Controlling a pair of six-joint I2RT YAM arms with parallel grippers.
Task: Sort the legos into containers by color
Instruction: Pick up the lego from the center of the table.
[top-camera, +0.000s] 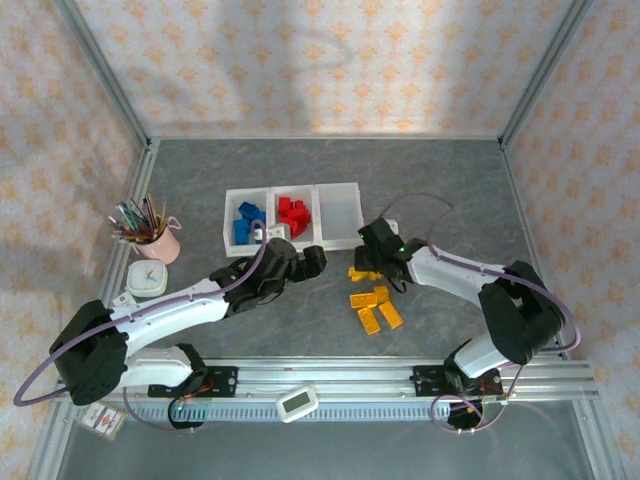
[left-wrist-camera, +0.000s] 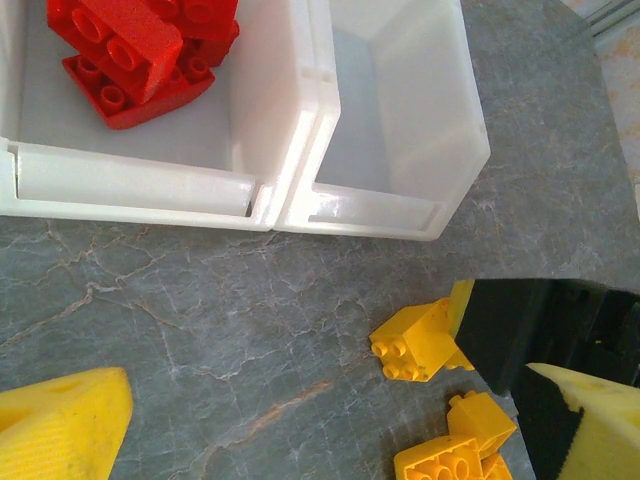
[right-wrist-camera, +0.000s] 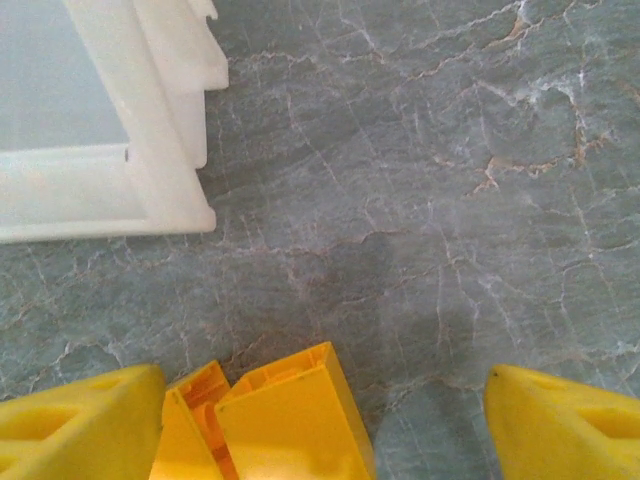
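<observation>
Left gripper (left-wrist-camera: 330, 430), jaws spread wide, hovers mid-table (left-wrist-camera: 200, 320) - yellow legos (left-wrist-camera: 420, 345) lie on the table nearer its right finger. Right gripper (right-wrist-camera: 325, 420), jaws spread, straddles a yellow brick (right-wrist-camera: 285, 420) beside one finger, near the containers (right-wrist-camera: 150, 170).

Left arm (top-camera: 170, 305) & right arm (top-camera: 455, 272): white links, black joints/bases. Purple cable (top-camera: 38, 368) looping off each. Green LED (top-camera: 401, 243) on right wrist, centre-right of top view. Left gripper (left-wrist-camera: 330, 378), right gripper (right-wrist-camera: 322, 378): yellow wedge fingers, fine-ribbed pads.
</observation>
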